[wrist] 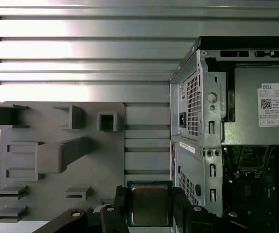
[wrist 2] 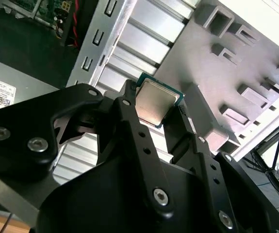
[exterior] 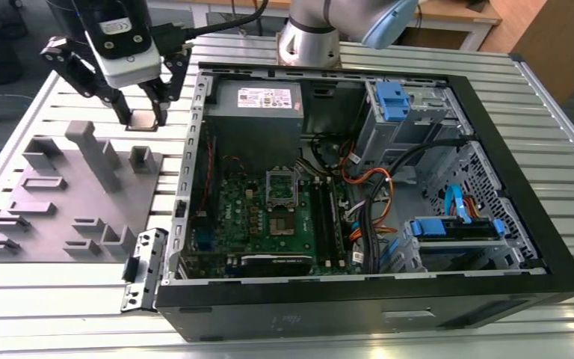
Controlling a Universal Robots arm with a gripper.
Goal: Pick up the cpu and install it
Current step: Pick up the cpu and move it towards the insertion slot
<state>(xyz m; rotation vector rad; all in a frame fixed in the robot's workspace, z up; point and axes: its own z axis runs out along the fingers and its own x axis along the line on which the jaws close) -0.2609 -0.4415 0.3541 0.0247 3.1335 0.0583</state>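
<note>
You are past the pick-up half of the job. In the exterior view the hand (exterior: 143,120) hangs at the upper left of the frame, over the far corner of the grey fixture plate (exterior: 152,191), with the cpu (exterior: 143,120) between its fingertips. Both wrist views show the hold more plainly. The hand (wrist 2: 154,114) is closed down to the chip's width, one black finger on each of two opposite edges. The cpu (wrist 2: 156,103) has its pale metal top facing the camera and a thin green rim around it. In the first wrist view the hand (wrist: 150,208) sits at the lower middle of the frame. There the cpu (wrist: 149,205) lies across the plate's edge and the slatted worktop (wrist: 81,48), so I judge it raised off the plate, though I cannot tell how high. The install has not been done: the silver socket frame (exterior: 281,185) on the green board (exterior: 267,221) sits in the middle of the exterior frame. It is inside the open computer case (exterior: 367,292), well apart from the hand. As I judge it, getting there calls for you to keep the chip level and squarely pinched, clear the case's near wall, and match the chip's orientation to the socket before setting it in.
</note>
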